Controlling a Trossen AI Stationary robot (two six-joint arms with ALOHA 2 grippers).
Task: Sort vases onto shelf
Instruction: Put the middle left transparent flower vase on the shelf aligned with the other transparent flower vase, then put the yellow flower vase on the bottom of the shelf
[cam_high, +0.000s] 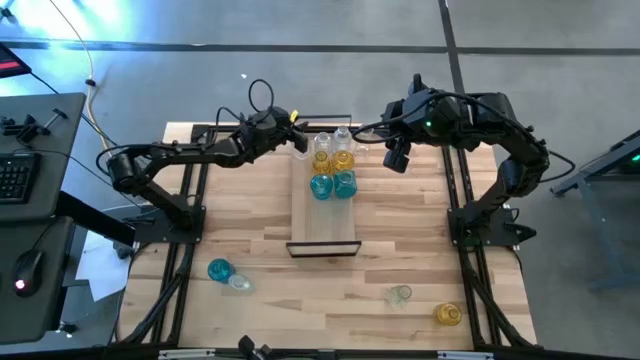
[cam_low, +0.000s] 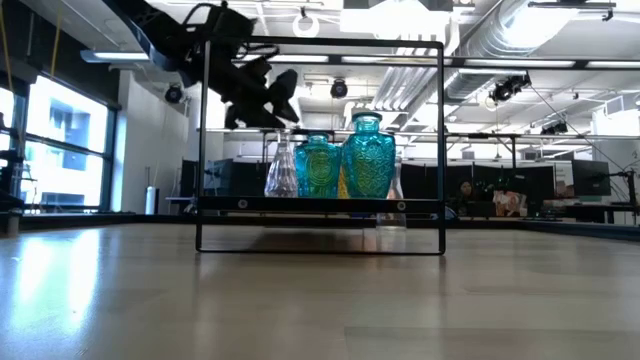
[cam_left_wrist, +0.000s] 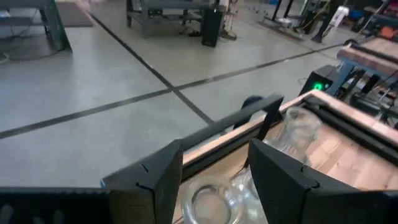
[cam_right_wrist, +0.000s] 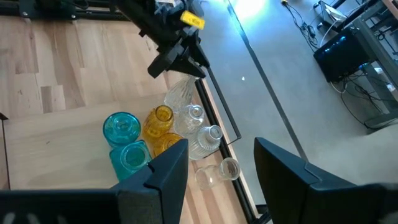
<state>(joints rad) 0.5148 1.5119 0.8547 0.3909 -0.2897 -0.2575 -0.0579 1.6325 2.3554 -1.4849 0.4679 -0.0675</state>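
A pale wooden tabletop carries the shelf at its middle, with clear, amber and teal vases clustered at the shelf's far end. The left gripper hovers beside the top of the far-left clear vase, jaws spread without pinching it. The right gripper hangs just right of the shelf's far end, jaws apart and empty, while four stray vases lie along the near edge.

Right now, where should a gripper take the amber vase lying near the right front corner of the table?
Grip the amber vase across its narrow neck, coming straight down from above. It seems to lie on its side with open table around it, and the round belly would likely slip between the fingers.
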